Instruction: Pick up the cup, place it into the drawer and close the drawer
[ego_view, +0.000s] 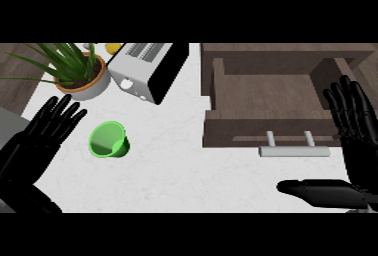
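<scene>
The left hand (40, 135) shows at the left of the frame, fingers straight and spread, holding nothing; the green cup (109, 140) stands upright just to its right on the white surface (184, 165), mouth facing up. That hand is much nearer the cup. The right hand (354, 135), also open and empty, sits at the right edge beside the open drawer (266, 100) and its handle (293, 150)

White marbled counter (184, 165), green cup (109, 140) standing upright, potted plant (80, 75), toaster (148, 70), open wooden drawer (269, 100)
</scene>
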